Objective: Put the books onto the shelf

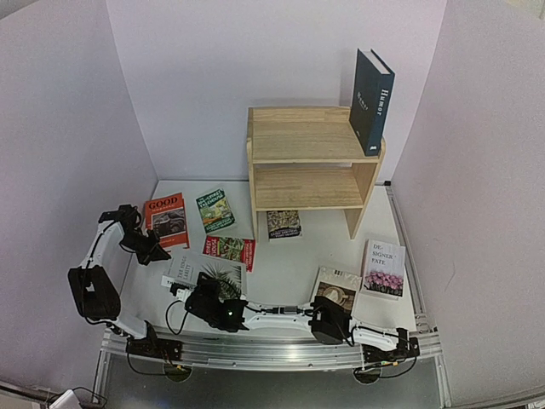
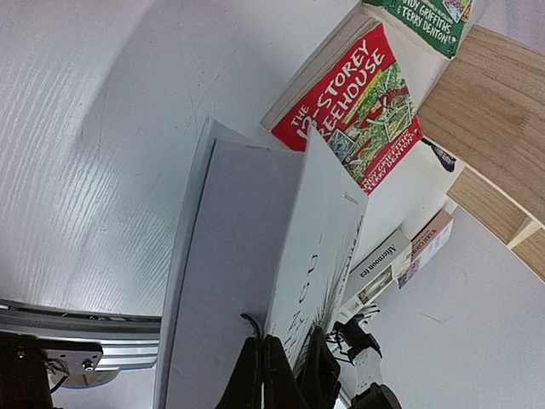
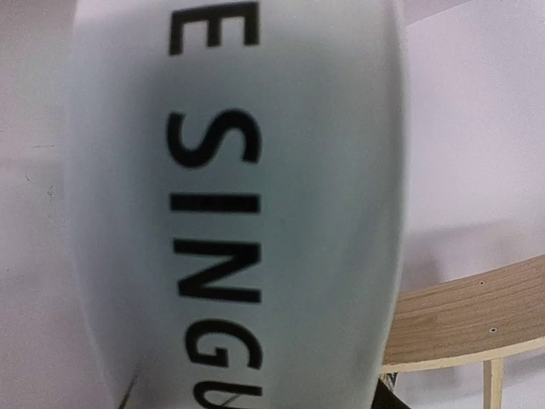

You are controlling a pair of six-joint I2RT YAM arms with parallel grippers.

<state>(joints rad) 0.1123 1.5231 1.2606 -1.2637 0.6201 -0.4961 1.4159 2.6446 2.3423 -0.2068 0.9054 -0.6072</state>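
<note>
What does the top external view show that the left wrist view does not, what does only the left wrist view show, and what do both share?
Only the top external view: the dark blue Humor book standing upright on the top tier of the shelf, and the orange GOOD book flat on the table.
Only the left wrist view: readable lettering, such as the Afternoon tea spine and STOREY TREEHOUSE on the red book.
Both: the red book, the white plant-cover book, and part of the wooden shelf.

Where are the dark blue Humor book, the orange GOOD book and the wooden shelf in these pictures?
Humor book (image 1: 364, 98): top external view, on its dark blue cover.
GOOD book (image 1: 166, 220): top external view, middle of its cover.
shelf (image 1: 298, 136): top external view, on its bare top board.
</note>
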